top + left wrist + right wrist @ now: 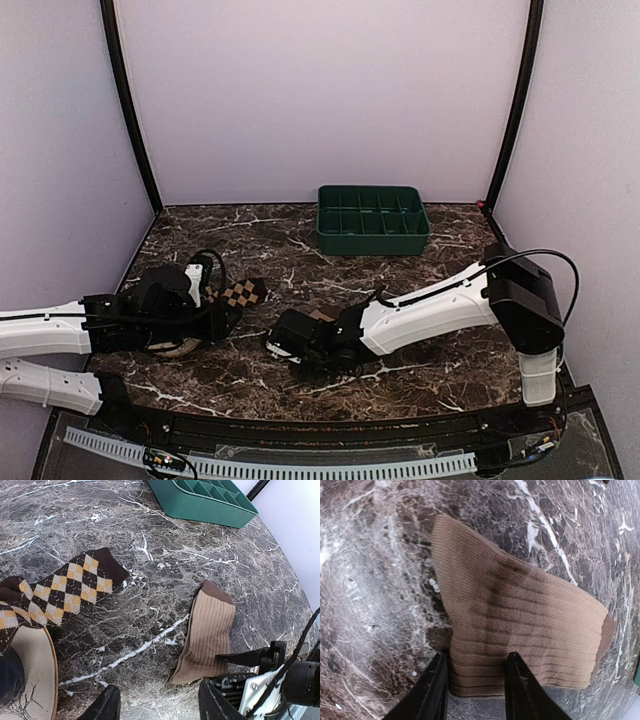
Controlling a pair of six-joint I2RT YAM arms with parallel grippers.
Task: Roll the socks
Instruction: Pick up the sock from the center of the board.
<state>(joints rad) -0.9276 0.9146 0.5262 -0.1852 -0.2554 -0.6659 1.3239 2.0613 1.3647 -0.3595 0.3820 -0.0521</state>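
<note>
left wrist: tan sock (207, 632), dark end toward tray (200, 507)

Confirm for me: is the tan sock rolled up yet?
No, the tan sock lies flat and unrolled on the marble table, its end between the open fingers of the right gripper.

Lab booth, plain walls (320, 90), marble tabletop (450, 370)

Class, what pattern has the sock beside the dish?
The sock: brown-and-cream diamond check, clearest in left wrist view.
</note>
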